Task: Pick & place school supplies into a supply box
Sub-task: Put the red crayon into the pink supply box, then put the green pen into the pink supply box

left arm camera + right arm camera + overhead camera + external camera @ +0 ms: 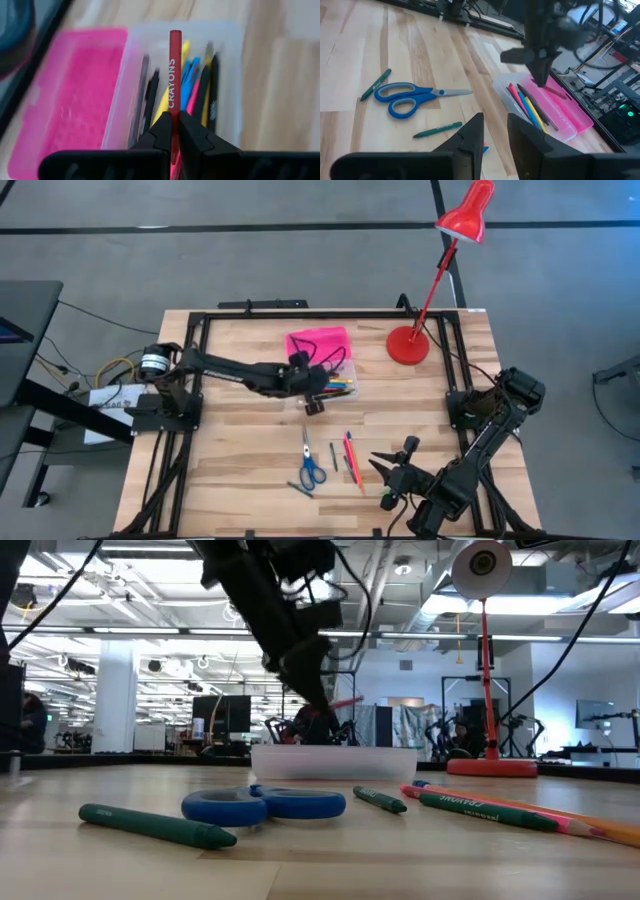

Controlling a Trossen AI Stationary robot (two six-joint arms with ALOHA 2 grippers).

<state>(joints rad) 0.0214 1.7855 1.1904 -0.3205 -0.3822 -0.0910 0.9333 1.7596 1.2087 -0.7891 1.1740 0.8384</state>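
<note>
The supply box (220,45) is sitting open at the far middle of the surface (240,460), its pink lid (318,343) folded back, its clear base holding yellow, blue, pink and black pens (192,82). The left hand (175,131) is hovering over the base, clamped on a red crayon (174,75). The right hand (495,132), fingers apart and holding nothing, is waiting near the scissors (311,468) and loose crayons (351,457).
</note>
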